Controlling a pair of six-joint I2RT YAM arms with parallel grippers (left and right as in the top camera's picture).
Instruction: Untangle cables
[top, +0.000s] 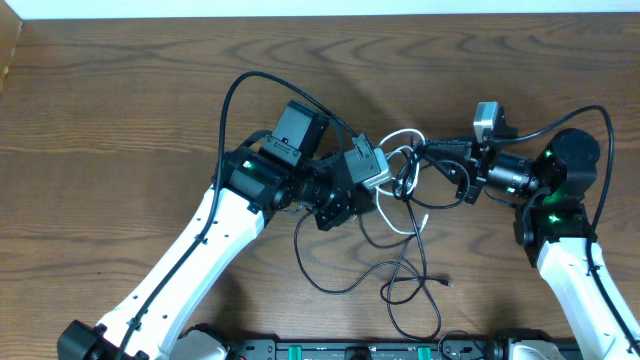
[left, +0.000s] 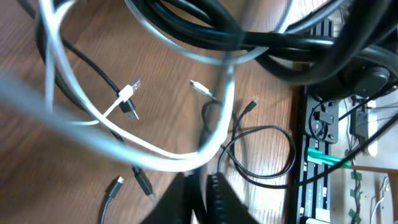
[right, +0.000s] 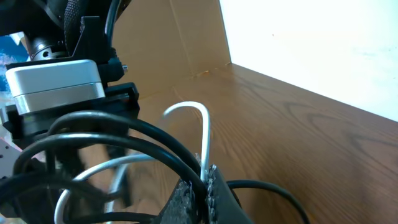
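Note:
The cables (top: 405, 178) form a knot of black cords and one white cord held above the table between both arms, with black loops (top: 400, 272) trailing onto the wood. My left gripper (top: 392, 186) (left: 200, 177) is shut, and a black cord (left: 214, 127) runs down into its tips. The white cable (left: 155, 157) crosses just in front of it. My right gripper (top: 418, 150) (right: 206, 180) is shut on the white cable (right: 204, 134) and a black cable (right: 146, 134) together. Loose plugs (left: 127, 93) lie on the table below.
The two grippers are close together over the table's middle. A rail with sockets and wiring (left: 318, 155) runs along the near edge. A cardboard panel (right: 177, 43) and a white wall stand at the far side. The left wrist's grey camera box (right: 56, 84) sits close by.

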